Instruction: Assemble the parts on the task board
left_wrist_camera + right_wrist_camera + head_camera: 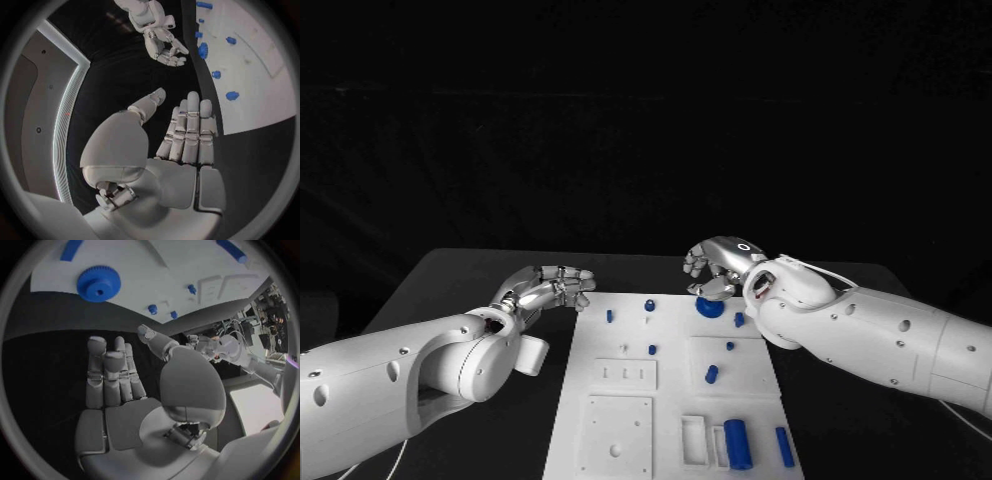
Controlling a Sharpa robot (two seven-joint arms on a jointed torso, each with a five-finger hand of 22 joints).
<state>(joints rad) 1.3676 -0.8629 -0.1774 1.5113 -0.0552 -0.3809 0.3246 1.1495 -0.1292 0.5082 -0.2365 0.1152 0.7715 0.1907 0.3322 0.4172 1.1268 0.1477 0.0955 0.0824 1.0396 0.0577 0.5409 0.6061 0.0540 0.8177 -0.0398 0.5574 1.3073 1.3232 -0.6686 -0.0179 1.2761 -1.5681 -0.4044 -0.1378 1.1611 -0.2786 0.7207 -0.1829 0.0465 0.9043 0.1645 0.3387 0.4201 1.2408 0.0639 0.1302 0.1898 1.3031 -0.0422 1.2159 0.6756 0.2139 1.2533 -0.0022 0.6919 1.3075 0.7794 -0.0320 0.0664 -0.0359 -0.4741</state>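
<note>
The white task board [625, 420] lies in the middle of the black table. A blue gear [711, 307] sits at its far edge, with small blue pegs [649, 303] scattered round it. My right hand [718, 265] hovers just beyond the gear [99, 283], fingers [112, 372] partly curled and holding nothing. Off the board's far left corner, my left hand [554, 286] is over the bare table, also holding nothing, its fingers [190, 130] straight and the thumb apart. The left wrist view shows the right hand [164, 44] beside the gear [203, 50].
A thick blue cylinder [738, 443] and a thin blue rod [785, 447] lie at the board's near right. A short blue peg [711, 374] lies mid-board. Rectangular recessed plates [626, 374] occupy the board's left half. Black table [473, 275] surrounds the board.
</note>
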